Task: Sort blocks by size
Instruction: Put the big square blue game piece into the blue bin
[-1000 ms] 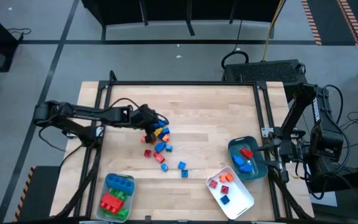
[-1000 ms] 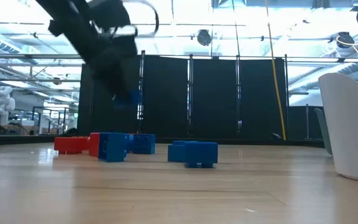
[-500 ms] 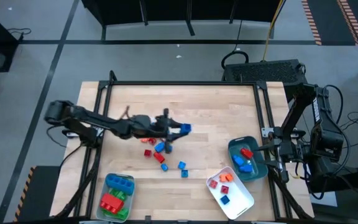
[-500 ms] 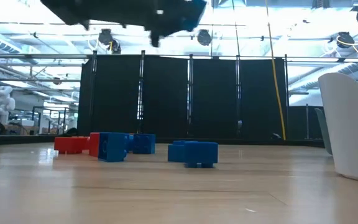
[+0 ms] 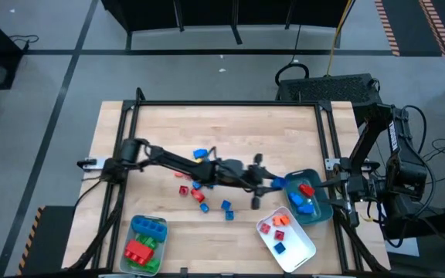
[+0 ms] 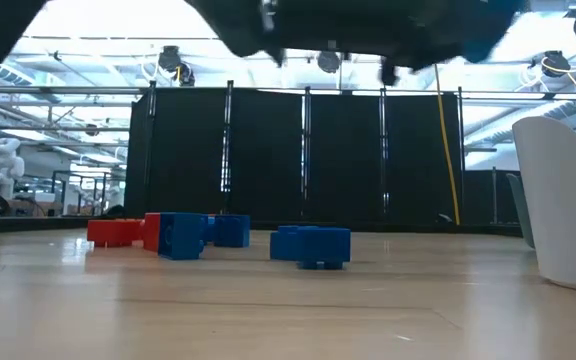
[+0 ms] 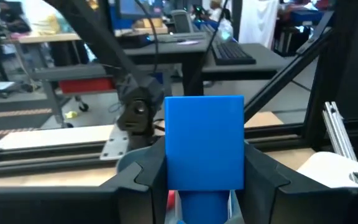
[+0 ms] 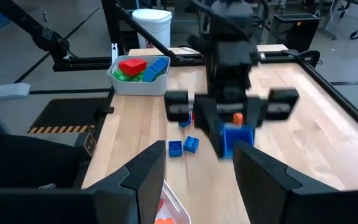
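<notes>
My left gripper (image 5: 275, 184) reaches level across the table, shut on a blue block (image 7: 204, 146) just left of the teal tray (image 5: 323, 213); the right wrist view shows this block (image 8: 236, 140) head-on. Several loose blocks lie mid-table: some blue (image 5: 201, 154), some red (image 5: 199, 196). The low view shows blue blocks (image 6: 313, 246) and a red one (image 6: 113, 232) flat on the wood. My right gripper (image 8: 201, 186) waits open at the table's right edge, holding nothing. My left gripper pinches the blue block by two opposite side faces (image 7: 169, 162) between its two fingers (image 7: 140, 180). The fingers lie level and point toward the table's right edge. The block is lifted clear of the table and sticks out past the fingertips.
A pale grey tray (image 5: 159, 241) at the near left holds green, red and blue blocks. A white tray (image 5: 304, 249) at the near right holds small red, orange and blue ones. The teal tray holds a red and some blue blocks. The white tray's wall (image 6: 568, 200) rises at the low view's right.
My left gripper has risen from the pile of blocks and swept toward the table's right edge, tipping from pointing down to level. The blue block went with it, lifted clear of the table, and now hangs beside the teal tray.
</notes>
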`<move>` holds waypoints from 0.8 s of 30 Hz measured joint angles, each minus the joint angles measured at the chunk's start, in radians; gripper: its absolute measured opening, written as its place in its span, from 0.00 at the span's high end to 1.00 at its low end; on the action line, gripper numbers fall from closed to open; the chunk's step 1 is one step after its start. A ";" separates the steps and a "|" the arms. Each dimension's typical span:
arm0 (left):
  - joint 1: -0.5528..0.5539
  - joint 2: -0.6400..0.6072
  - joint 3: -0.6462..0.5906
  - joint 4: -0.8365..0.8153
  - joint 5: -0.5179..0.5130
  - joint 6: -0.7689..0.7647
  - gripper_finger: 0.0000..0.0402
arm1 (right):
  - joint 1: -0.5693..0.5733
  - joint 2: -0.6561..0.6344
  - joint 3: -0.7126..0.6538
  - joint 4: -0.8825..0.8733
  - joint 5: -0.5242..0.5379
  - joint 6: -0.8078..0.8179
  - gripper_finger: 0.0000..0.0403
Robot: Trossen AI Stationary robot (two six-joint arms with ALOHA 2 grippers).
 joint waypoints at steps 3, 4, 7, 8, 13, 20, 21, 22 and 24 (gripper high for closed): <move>0.006 0.082 0.130 -0.067 0.013 0.000 0.65 | 0.000 0.000 0.000 -0.001 0.000 0.000 0.58; 0.008 0.106 0.170 -0.085 0.018 -0.001 0.65 | 0.000 0.000 0.000 -0.001 0.000 0.000 0.58; 0.011 0.177 0.283 -0.120 0.031 -0.001 0.65 | 0.000 0.000 0.000 -0.001 -0.001 -0.008 0.58; 0.011 0.199 0.318 -0.130 0.031 -0.001 0.65 | 0.000 0.000 0.000 -0.001 -0.001 -0.011 0.58; 0.016 0.297 0.449 -0.137 0.030 0.000 0.65 | 0.000 0.000 0.000 -0.001 -0.001 -0.013 0.58; 0.053 0.395 0.571 -0.153 0.026 -0.005 0.64 | 0.000 0.000 0.000 -0.001 -0.001 -0.018 0.58; 0.057 0.402 0.574 -0.150 0.026 -0.001 0.62 | 0.000 0.000 0.000 -0.001 -0.001 -0.018 0.58; 0.060 0.406 0.574 -0.158 0.027 -0.001 0.60 | 0.000 0.000 0.000 0.000 -0.001 -0.018 0.58; 0.066 0.413 0.574 -0.161 0.040 -0.001 0.55 | 0.000 0.000 0.000 -0.001 -0.002 -0.018 0.58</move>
